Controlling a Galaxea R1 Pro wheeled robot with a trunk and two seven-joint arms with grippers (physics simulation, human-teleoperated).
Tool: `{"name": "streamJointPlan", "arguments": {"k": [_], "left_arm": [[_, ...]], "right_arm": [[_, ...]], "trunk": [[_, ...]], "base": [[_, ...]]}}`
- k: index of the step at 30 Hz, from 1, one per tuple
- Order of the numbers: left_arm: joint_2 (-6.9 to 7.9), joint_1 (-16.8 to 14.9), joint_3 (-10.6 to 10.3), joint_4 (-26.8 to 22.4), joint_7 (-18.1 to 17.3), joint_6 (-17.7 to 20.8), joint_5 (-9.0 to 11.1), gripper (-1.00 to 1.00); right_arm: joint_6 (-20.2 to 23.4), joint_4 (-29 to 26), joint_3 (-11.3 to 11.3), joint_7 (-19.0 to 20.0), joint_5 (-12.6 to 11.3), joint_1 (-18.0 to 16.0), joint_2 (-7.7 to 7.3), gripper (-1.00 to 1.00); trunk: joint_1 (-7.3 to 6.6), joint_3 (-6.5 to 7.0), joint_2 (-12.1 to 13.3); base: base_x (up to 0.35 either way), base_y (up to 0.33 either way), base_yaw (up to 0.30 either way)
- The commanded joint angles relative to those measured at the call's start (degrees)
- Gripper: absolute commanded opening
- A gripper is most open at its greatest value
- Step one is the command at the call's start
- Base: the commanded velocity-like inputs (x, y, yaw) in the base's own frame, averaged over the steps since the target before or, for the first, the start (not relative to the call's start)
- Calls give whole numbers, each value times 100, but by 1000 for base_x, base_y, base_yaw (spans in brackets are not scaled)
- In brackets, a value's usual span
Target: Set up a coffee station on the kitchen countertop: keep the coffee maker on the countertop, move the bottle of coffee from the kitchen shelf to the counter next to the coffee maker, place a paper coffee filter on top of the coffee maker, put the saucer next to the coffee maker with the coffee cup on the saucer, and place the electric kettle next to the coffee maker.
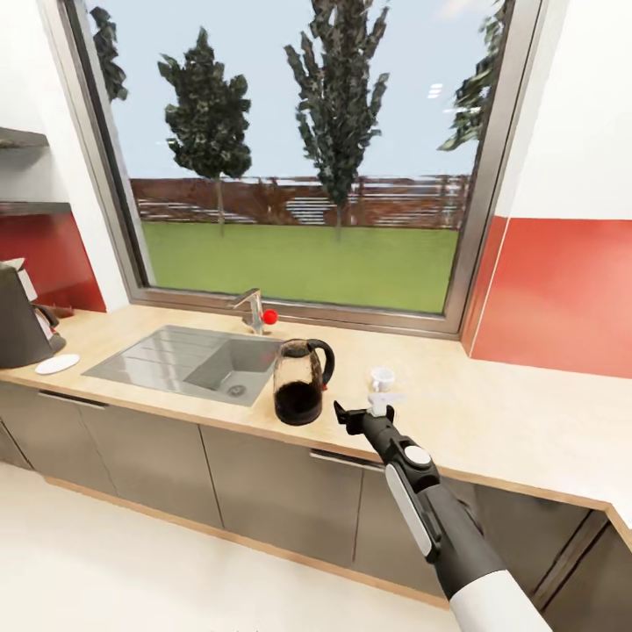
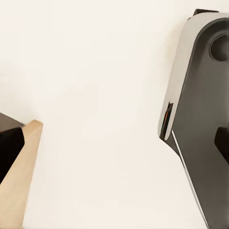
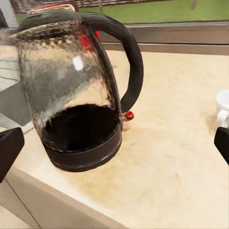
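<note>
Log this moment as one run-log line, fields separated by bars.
right gripper: open, near counter edge between electric kettle and coffee cup | coffee maker, saucer: far left on countertop

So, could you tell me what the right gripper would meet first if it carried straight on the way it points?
Probably bare countertop between the electric kettle and the coffee cup; the open right gripper aims between them, though depth is unclear.

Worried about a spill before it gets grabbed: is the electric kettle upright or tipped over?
Upright. The electric kettle stands on its black base on the countertop beside the sink, lid on top, handle vertical.
</note>
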Motion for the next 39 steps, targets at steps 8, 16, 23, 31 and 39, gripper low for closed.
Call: {"name": "streamJointPlan", "arguments": {"k": [8,16,23,31,39], "left_arm": [[-7,-6,34,-5,6,-24,37,100],[5,-6,30,-6,-24,-12,37,100],[0,-6,29,-7,-14,10,37,100],[31,-6,27,2,-7,11,37,100],[29,-6,26,2,-25,12,33,100]], "right_arm": [[-122,-9,-36,346,-75,-3,-808,100],[-182,-15,-176,1181,-70,-11,-1049,100],[-185,-43,-180,1193,-79,-10,-1038,100],[-267,-23,-175,1192,-81,-7,-1040,100],[-322,-12,-163,1185,-81,-9,-1017,100]], "trunk": [[4,-13,-13],[4,-13,-13],[4,-13,-13],[4,-13,-13],[4,-13,-13]], "base": [[61,0,33],[122,0,1],[1,0,0],[142,0,0],[158,0,0]]}}
